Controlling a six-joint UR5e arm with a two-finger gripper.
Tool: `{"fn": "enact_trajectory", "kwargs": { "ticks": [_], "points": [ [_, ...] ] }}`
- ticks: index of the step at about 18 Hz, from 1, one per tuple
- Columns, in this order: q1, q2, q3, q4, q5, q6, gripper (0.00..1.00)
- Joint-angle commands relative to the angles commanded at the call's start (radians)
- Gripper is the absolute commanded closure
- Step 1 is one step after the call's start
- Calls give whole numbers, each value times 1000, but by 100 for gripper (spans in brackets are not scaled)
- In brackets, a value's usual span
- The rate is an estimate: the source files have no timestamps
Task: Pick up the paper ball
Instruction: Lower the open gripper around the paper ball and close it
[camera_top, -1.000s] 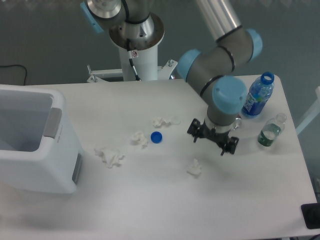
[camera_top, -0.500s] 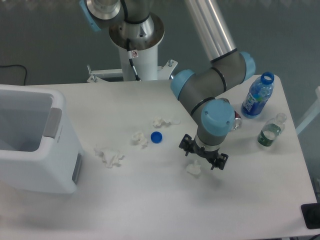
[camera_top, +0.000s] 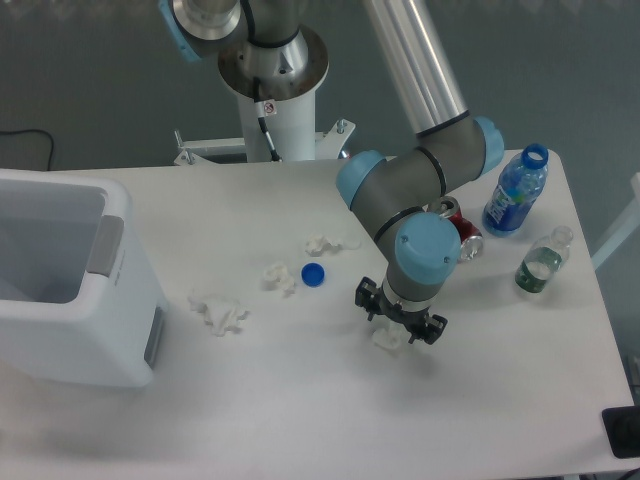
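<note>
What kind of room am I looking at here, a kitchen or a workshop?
Most likely a robotics test lab: a jointed arm on a pedestal works over a plain white table scattered with practice items, such as crumpled paper wads, a blue bottle cap and bottles.

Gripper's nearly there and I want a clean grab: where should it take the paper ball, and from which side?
Straight down from above. The paper ball is a small compact wad lying on bare table, nothing close beside it. The gripper hangs right over it; close across its middle, probably low so it can't slip.
</note>
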Motion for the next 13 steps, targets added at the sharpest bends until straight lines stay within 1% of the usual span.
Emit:
{"fn": "enact_trajectory", "kwargs": {
  "ticks": [1,4,5,6,8,10,13],
  "points": [
    [0,2,0,0,-2,0,74],
    [0,2,5,0,-2,-2,81],
    [0,2,8,0,-3,-2,86],
    [2,2,9,0,-2,-2,87],
    [2,3,9,0,-3,0,94],
    [5,8,11,0,-3,2,97],
    [9,17,20,-2,-5,6,98]
  ]
}}
